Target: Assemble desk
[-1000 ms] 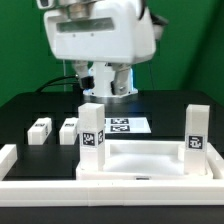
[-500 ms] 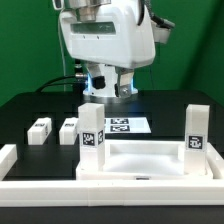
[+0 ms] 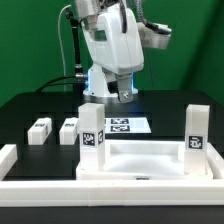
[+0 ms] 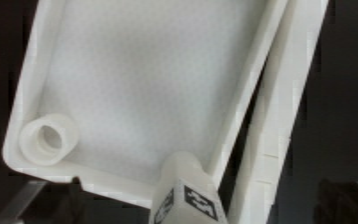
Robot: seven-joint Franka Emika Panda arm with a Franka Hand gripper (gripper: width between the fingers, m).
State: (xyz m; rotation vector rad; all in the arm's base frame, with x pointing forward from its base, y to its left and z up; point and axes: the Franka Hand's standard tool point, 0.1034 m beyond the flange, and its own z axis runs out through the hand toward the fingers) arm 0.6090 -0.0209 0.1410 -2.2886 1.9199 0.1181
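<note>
Desk, about half assembled by my reckoning.
- Tabletop (image 3: 150,158): front of table, rim up.
- Standing legs: two at its corners, left leg (image 3: 91,128) and right leg (image 3: 196,130).
- Loose legs (image 3: 40,130): two, lying beside each other at the exterior view's left, not yet fitted.
- Gripper (image 3: 123,93): above, jaws wide, empty.

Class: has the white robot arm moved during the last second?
Yes. The white robot arm swung toward the exterior view's right, judged against the fixed marker board.
</note>
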